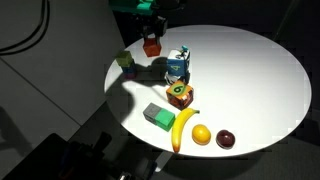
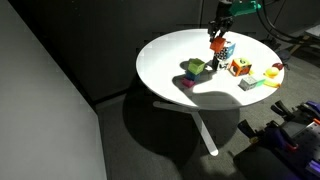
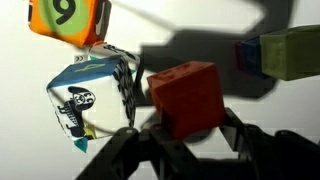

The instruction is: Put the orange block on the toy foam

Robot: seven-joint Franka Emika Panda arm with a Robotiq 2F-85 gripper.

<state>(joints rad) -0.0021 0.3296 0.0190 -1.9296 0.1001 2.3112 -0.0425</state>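
My gripper is shut on the orange block and holds it in the air above the white table, just beside the toy foam. In the wrist view the orange block sits between the black fingers, with the blue, white and dark toy foam to its left and below. In an exterior view the gripper holds the block next to the toy foam.
An orange cube with a green numbered top stands by the toy foam, and shows in the wrist view. A green-and-purple block, a green block, a banana, an orange fruit and a dark fruit lie on the table.
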